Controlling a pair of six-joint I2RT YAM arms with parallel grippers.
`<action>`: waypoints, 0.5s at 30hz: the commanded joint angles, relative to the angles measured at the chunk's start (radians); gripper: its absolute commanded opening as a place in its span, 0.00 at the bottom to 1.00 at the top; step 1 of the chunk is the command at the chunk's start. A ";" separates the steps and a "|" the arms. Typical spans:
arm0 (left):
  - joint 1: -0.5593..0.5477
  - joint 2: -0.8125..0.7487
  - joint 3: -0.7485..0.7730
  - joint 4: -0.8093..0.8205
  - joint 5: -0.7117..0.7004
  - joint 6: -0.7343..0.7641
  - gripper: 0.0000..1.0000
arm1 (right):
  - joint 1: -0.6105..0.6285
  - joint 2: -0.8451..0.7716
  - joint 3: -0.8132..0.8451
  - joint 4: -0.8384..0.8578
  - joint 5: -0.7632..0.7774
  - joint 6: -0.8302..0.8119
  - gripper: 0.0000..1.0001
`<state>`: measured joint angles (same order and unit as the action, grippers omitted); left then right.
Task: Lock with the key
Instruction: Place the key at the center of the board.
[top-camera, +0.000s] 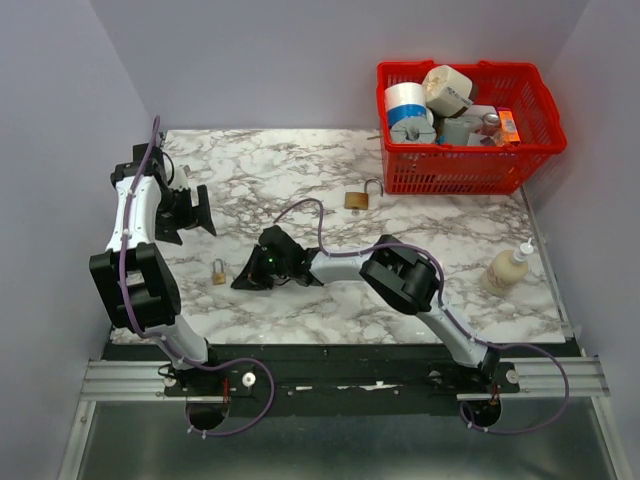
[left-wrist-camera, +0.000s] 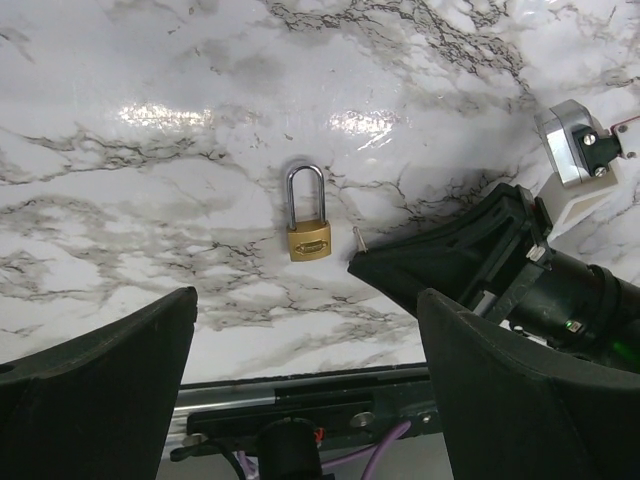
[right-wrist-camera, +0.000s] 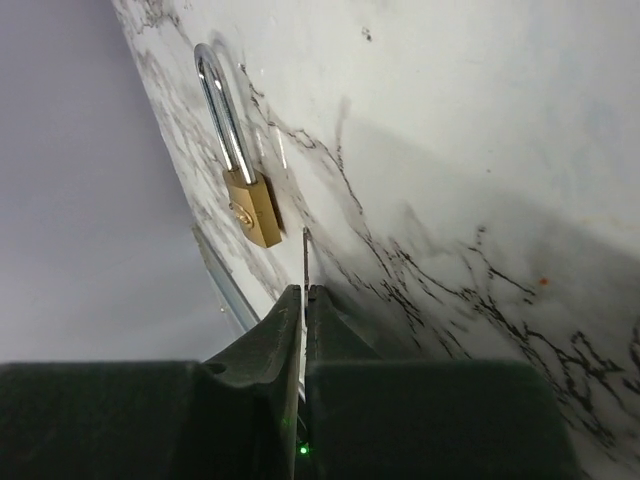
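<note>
A small brass padlock (top-camera: 218, 271) (left-wrist-camera: 309, 235) (right-wrist-camera: 250, 205) with a tall steel shackle lies flat on the marble table, near its front left. My right gripper (top-camera: 243, 280) (right-wrist-camera: 303, 292) is low beside it, shut on the key (right-wrist-camera: 305, 255). Only the key's thin metal blade shows, sticking out between the pads; its tip (left-wrist-camera: 358, 238) points towards the padlock's body, a short gap away. My left gripper (top-camera: 198, 212) (left-wrist-camera: 307, 300) hovers open above the table's left side, looking down at the padlock with nothing between its fingers.
A second brass padlock (top-camera: 358, 198) lies further back, near a red basket (top-camera: 465, 170) full of items at the back right. A pale squeeze bottle (top-camera: 505, 268) stands at the right. The table's front edge and metal rail (left-wrist-camera: 300, 400) run just in front of the padlock.
</note>
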<state>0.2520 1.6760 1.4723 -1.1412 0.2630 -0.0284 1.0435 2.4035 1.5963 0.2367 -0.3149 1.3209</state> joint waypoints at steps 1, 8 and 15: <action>0.021 -0.036 0.013 -0.031 0.032 -0.007 0.99 | 0.013 0.029 0.027 -0.005 0.036 0.018 0.19; 0.032 -0.036 0.010 -0.028 0.035 -0.015 0.99 | 0.012 0.029 0.070 -0.082 0.065 0.012 0.32; 0.035 -0.032 0.006 -0.026 0.033 -0.021 0.99 | 0.013 0.042 0.188 -0.234 0.112 -0.064 0.35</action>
<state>0.2749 1.6699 1.4723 -1.1542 0.2779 -0.0338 1.0466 2.4096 1.7065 0.1093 -0.2623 1.3090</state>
